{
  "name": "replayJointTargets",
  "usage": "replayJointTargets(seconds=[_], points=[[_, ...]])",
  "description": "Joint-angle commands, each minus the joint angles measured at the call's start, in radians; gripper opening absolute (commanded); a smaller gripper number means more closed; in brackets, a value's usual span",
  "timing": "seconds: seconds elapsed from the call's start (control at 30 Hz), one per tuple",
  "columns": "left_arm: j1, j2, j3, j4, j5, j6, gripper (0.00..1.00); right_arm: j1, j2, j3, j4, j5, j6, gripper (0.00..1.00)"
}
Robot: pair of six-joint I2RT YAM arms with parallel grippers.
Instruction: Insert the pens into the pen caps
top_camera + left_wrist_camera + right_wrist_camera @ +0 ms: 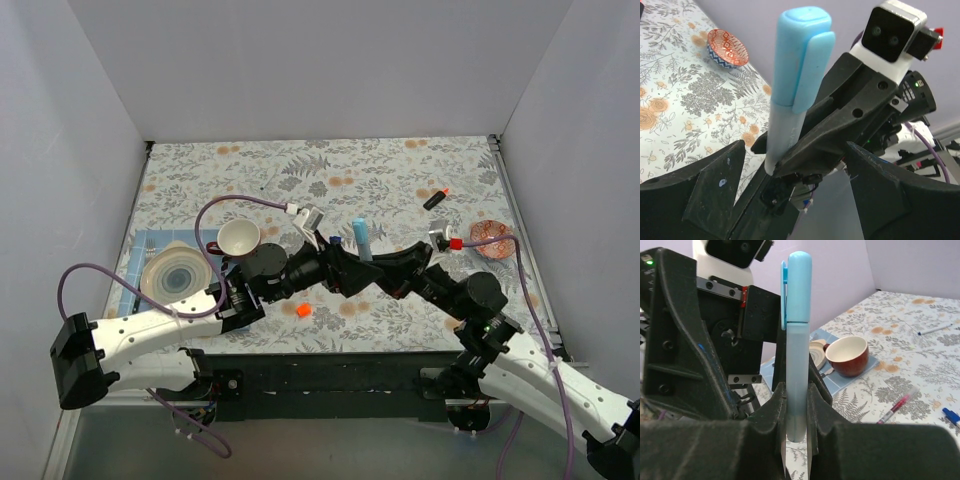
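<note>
My right gripper (797,432) is shut on the lower barrel of the light blue pen (798,340) and holds it upright above the table's middle (362,240). My left gripper (800,200) is open and empty. Its jaws stand wide apart, facing the pen (795,75) and the right gripper's fingers (840,125) at close range. The two grippers meet in the top view, left gripper (325,262), right gripper (365,262). The orange cap (303,310) lies on the table in front of them. The black pen with an orange-red end (435,198) lies at the far right. A small dark blue cap (336,240) lies just behind the left gripper.
A red-brown cup (238,237) and a plate (177,277) sit on a blue mat (140,250) at the left. A patterned bowl (492,240) is at the right. A red pen (895,407) and a white pen (935,330) lie on the floral cloth. White walls enclose the table.
</note>
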Motion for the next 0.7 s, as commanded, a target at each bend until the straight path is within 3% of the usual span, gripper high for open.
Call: replayJointTargets(seconds=[0.0, 0.23, 0.67], points=[[-0.007, -0.079, 0.041, -0.084, 0.062, 0.092, 0.79, -0.004, -0.071, 0.025, 0.008, -0.075, 0.043, 0.01], [-0.007, -0.160, 0.067, -0.084, 0.142, 0.155, 0.80, -0.005, -0.147, -0.034, 0.024, -0.194, 0.158, 0.01], [-0.008, -0.082, 0.190, -0.122, 0.136, 0.224, 0.78, -0.004, -0.195, -0.084, 0.118, -0.329, 0.257, 0.01]])
